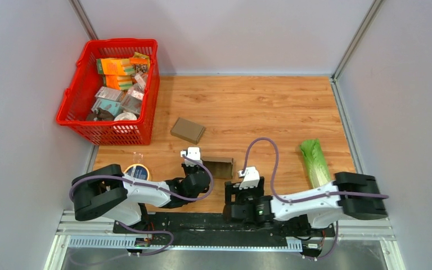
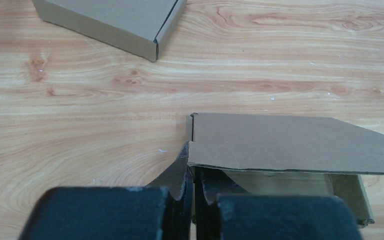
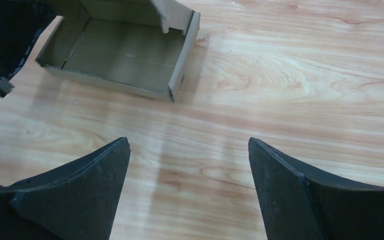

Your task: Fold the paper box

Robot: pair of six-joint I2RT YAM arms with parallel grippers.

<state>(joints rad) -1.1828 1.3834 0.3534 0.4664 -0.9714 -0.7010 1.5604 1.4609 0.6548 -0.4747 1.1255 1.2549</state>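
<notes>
The paper box [image 1: 220, 167] is a brown cardboard tray lying open on the wooden table, its lid [image 2: 290, 142] raised and leaning over the cavity. My left gripper [image 1: 203, 172] is shut on the box's left side wall [image 2: 182, 172], the cardboard pinched between the fingers [image 2: 194, 200]. My right gripper [image 1: 242, 187] stands open just near and right of the box, touching nothing. In the right wrist view the box [image 3: 125, 55] lies ahead and to the left of the open right gripper [image 3: 189, 142], with only bare wood between the fingertips.
A second, closed cardboard box [image 1: 188, 130] lies farther back [image 2: 115, 20]. A red basket [image 1: 109, 93] full of packets stands at the back left. A green cabbage [image 1: 315, 162] lies at the right, and a round tin [image 1: 137, 171] by the left arm.
</notes>
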